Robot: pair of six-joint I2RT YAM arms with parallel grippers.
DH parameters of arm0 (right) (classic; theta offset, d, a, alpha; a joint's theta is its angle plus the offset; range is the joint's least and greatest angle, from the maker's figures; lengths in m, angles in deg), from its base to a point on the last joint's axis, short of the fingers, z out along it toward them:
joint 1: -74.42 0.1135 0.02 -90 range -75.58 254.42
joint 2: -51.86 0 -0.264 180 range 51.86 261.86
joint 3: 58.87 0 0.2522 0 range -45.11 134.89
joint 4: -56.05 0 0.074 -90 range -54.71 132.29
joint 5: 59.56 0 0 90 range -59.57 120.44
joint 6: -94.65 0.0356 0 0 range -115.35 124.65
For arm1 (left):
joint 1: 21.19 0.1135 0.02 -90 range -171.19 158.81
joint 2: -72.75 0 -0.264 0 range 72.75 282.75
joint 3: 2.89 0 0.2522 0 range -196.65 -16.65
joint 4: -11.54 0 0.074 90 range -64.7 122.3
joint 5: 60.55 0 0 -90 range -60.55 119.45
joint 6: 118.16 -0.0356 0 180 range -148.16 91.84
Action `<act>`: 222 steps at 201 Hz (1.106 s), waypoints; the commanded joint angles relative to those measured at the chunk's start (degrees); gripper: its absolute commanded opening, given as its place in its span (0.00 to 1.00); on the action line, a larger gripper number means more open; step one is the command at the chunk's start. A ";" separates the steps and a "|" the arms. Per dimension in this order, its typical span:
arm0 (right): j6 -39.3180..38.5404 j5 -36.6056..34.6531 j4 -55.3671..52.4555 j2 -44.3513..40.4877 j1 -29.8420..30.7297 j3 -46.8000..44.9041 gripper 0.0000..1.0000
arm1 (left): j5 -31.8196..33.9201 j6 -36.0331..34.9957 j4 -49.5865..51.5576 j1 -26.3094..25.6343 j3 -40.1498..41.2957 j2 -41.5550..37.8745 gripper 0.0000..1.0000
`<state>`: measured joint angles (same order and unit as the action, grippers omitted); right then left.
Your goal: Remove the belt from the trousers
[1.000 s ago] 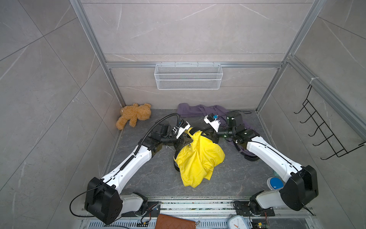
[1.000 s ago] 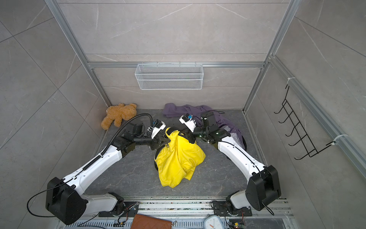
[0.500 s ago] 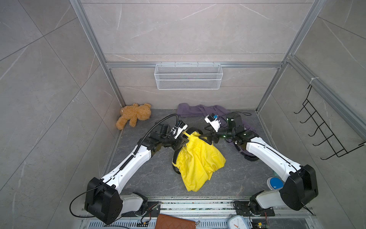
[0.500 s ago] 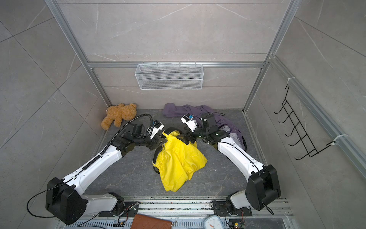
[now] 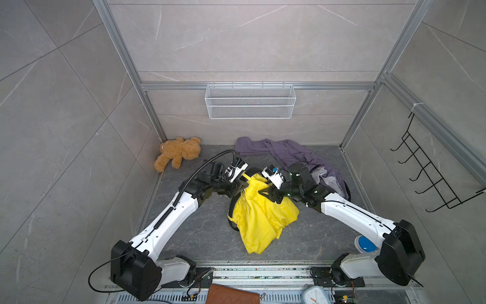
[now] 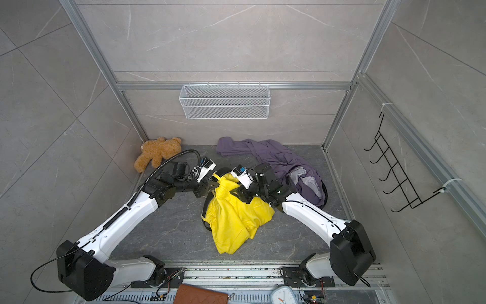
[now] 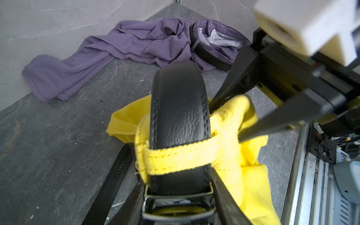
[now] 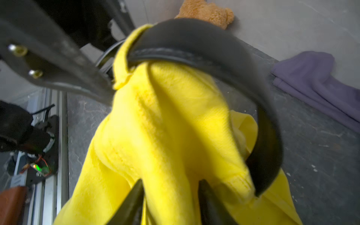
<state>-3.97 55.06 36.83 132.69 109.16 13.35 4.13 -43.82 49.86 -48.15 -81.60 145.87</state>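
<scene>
- While the left hand (image 7: 178, 200) is clenching the black belt (image 7: 179, 109) at its buckle (image 7: 175, 211), the strap is passing through a yellow loop (image 7: 181, 155) of the trousers (image 5: 260, 223).
- The right hand (image 7: 226, 123) is just closing on a bunch of the trousers below that loop; its own view is blurred.
- The trousers are hanging from the left hand by the belt, legs lying crumpled on the desk (image 5: 200, 231).
- The belt's other part is curving down along the trousers.
</scene>
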 commanded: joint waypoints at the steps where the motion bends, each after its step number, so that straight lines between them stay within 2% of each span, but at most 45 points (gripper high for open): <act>1: 0.15 -7.32 1.59 2.65 -0.11 1.49 0.04 | 0.88 -1.87 -1.10 0.50 -2.74 -1.93 0.00; 4: 0.06 -8.42 1.38 2.90 -0.11 1.79 0.00 | 1.35 -1.89 -0.97 0.51 -2.59 -2.01 0.00; 32: 3.01 -18.14 -0.93 6.21 -3.44 4.45 0.00 | 6.67 -1.17 0.80 1.66 -1.14 -3.09 0.00; 62: 8.68 -23.70 -1.67 7.69 -10.64 5.06 0.00 | 8.53 1.50 0.61 5.45 0.98 -4.86 0.00; 86: 11.25 -27.43 -2.93 7.45 -13.82 5.18 0.00 | 11.60 2.25 1.31 7.53 1.58 -6.02 0.00; 102: 11.80 -30.28 -4.40 7.16 -14.66 5.27 0.00 | 16.59 2.40 2.34 8.31 1.26 -6.14 0.00; 116: 12.58 -31.73 -5.08 6.42 -15.70 4.93 0.00 | 25.19 3.44 3.37 9.29 0.42 -5.35 0.00; 131: 13.40 -32.41 -5.29 5.03 -17.16 4.14 0.00 | 33.04 6.24 3.30 12.17 0.04 -5.18 0.00; 165: 13.51 -34.38 -6.71 2.78 -18.88 3.65 0.00 | 45.31 11.81 3.55 20.57 -0.18 -6.16 0.00; 199: 13.78 -37.02 -6.83 1.02 -20.62 2.28 0.00 | 51.99 15.41 4.71 26.19 0.25 -7.67 0.00; 222: 14.23 -37.15 -6.40 -0.17 -22.26 1.57 0.00 | 53.04 18.41 4.81 30.58 0.94 -9.25 0.00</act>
<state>8.18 25.72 31.19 135.38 90.26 16.06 44.56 -32.52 55.50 -23.08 -79.61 140.47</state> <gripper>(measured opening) 0.063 0.417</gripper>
